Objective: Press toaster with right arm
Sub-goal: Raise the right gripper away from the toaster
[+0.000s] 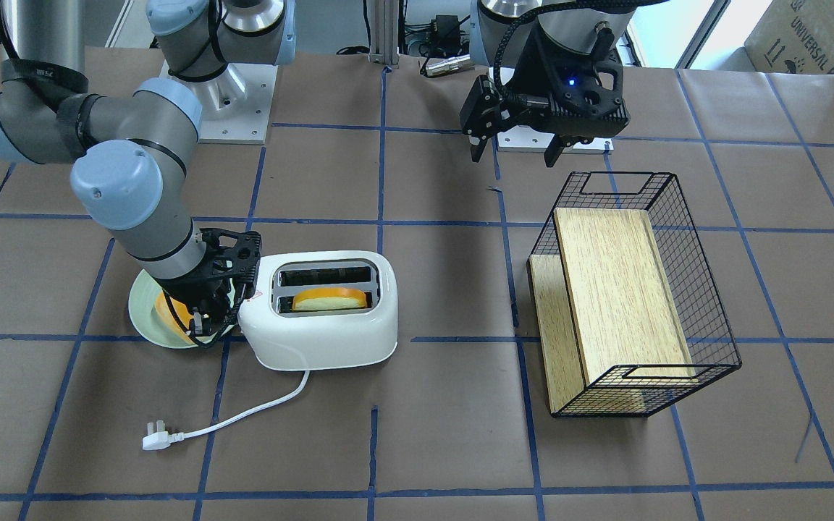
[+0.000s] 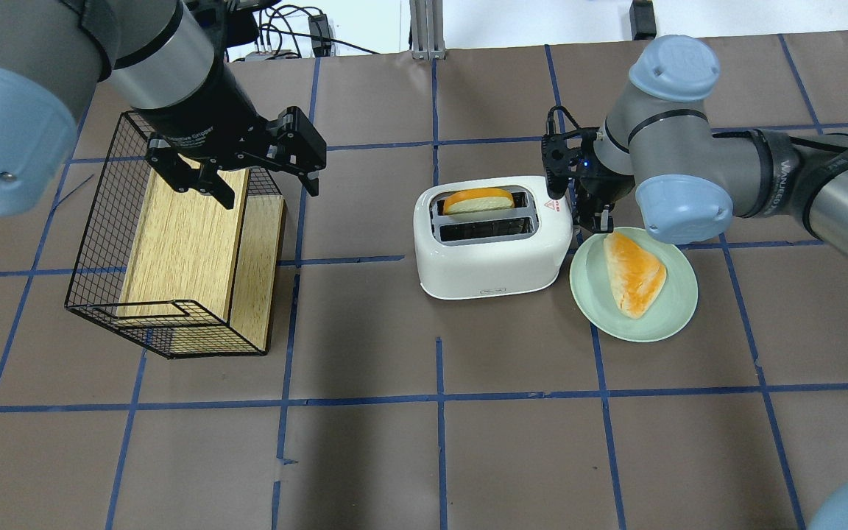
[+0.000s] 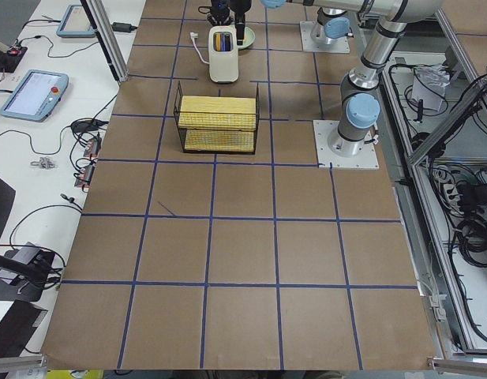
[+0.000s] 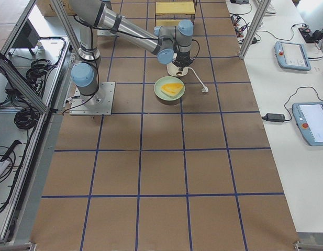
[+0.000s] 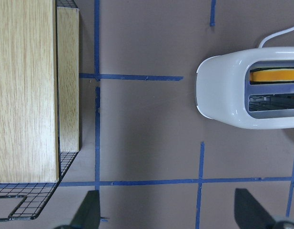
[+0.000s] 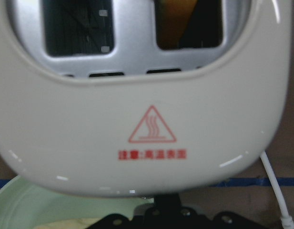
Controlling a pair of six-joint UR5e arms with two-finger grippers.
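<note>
The white toaster (image 1: 323, 336) stands on the table with a slice of bread (image 1: 330, 298) in one slot; the other slot is empty. It also shows in the overhead view (image 2: 490, 265) and close up, with its red warning triangle, in the right wrist view (image 6: 147, 95). My right gripper (image 1: 201, 324) is shut and points down against the toaster's end, above the plate's edge; it shows in the overhead view (image 2: 595, 221) too. The toaster's lever is hidden behind it. My left gripper (image 2: 266, 188) is open and empty, raised beside the basket.
A pale green plate (image 2: 659, 324) with a bread piece (image 2: 634, 272) lies beside the toaster under my right wrist. A black wire basket (image 2: 100, 243) holds wooden boards (image 2: 181, 243). The toaster's white cord and plug (image 1: 156, 439) trail on the table.
</note>
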